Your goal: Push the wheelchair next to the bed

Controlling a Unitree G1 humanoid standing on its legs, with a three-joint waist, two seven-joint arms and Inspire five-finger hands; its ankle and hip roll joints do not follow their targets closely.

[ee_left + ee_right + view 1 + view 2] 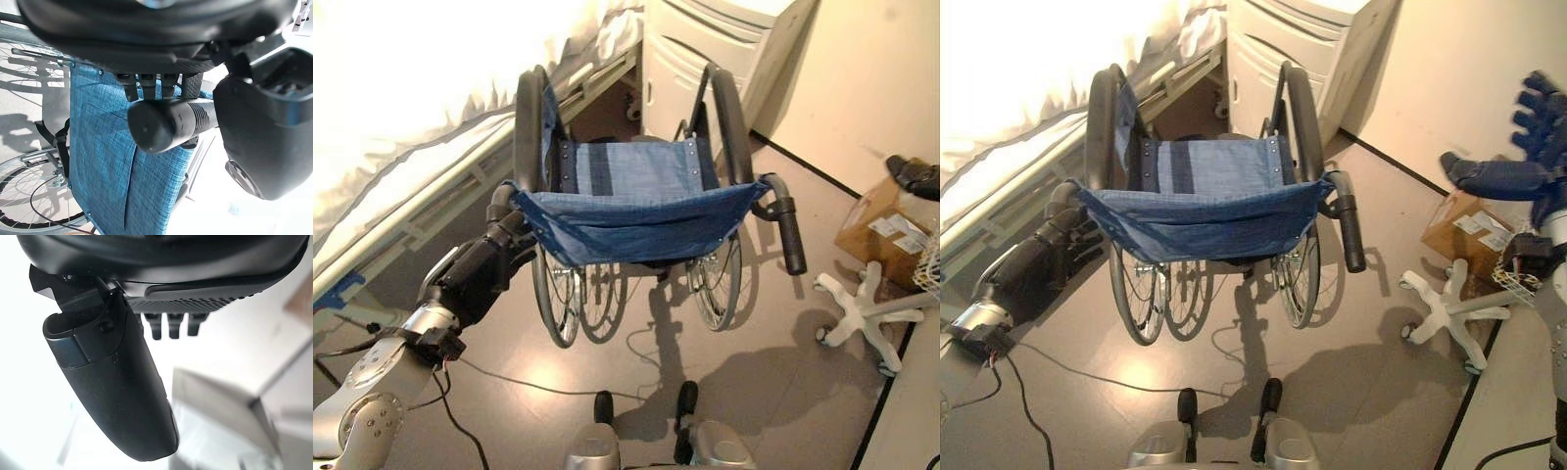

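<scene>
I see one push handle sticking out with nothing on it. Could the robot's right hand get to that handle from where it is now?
Probably yes. The right hand is raised off to the side, open and holding nothing, and the air between it and the free handle looks unobstructed. The left hand is on the other handle.

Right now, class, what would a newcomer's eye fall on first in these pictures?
A blue wheelchair stands mid-floor beside the white bed. The left hand is open at the left push handle. The right hand hangs open in the air, apart from the free right push handle.
</scene>
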